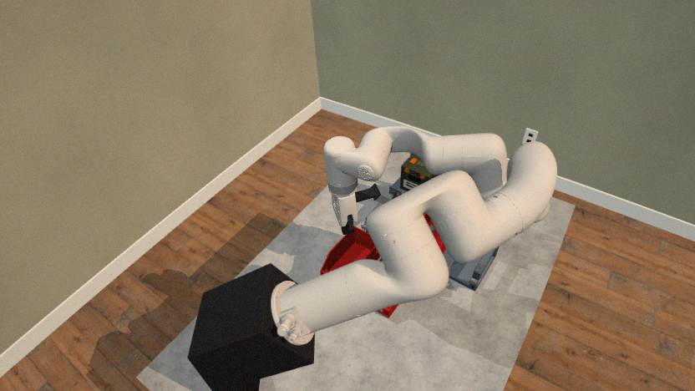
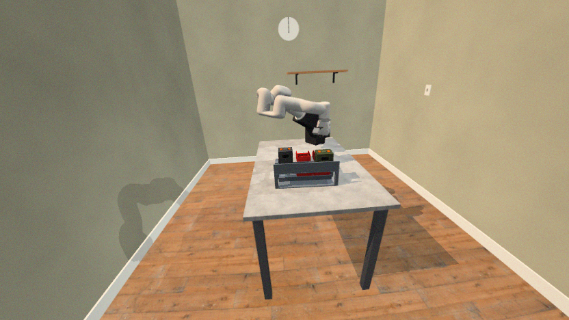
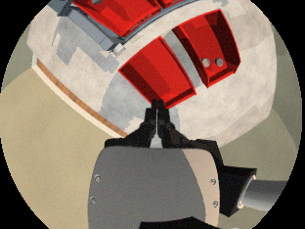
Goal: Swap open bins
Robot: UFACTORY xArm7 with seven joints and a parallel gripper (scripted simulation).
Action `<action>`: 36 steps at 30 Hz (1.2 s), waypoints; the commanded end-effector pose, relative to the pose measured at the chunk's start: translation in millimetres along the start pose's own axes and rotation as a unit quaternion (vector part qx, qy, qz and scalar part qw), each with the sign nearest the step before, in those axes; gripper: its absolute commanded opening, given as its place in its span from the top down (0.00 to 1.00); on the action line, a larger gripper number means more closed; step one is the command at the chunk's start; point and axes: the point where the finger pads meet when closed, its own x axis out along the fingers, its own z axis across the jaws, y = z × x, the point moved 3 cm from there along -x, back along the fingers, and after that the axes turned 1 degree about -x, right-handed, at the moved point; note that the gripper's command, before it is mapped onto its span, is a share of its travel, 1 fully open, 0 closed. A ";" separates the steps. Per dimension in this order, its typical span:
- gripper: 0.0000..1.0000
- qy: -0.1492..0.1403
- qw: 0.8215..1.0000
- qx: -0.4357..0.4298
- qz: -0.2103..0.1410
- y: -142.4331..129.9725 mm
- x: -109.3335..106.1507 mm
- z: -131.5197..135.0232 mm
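My gripper (image 1: 347, 229) (image 2: 327, 136) (image 3: 156, 107) is shut and holds nothing. It points down, and in the wrist view its tips overlap the near rim of an empty red bin (image 1: 346, 253) (image 3: 161, 73). The height between the tips and that bin is hard to tell. The empty bin stands on the table top. Beside it, across a narrow gap, a second red bin (image 3: 215, 36) stands on the table with two grey round parts inside. The grey shelf (image 2: 306, 166) (image 3: 93, 31) holds more red bins (image 3: 117, 15). The arm hides most of the shelf in the top view.
A black case (image 2: 285, 156) and a green case (image 1: 412, 177) (image 2: 324, 156) stand on top of the shelf unit, with red shapes showing between them in the exterior view. The table's edge (image 3: 78, 98) runs along the lower left of the wrist view.
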 end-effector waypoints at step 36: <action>1.00 -0.011 0.458 0.889 -0.005 57.5 -9.7 82.9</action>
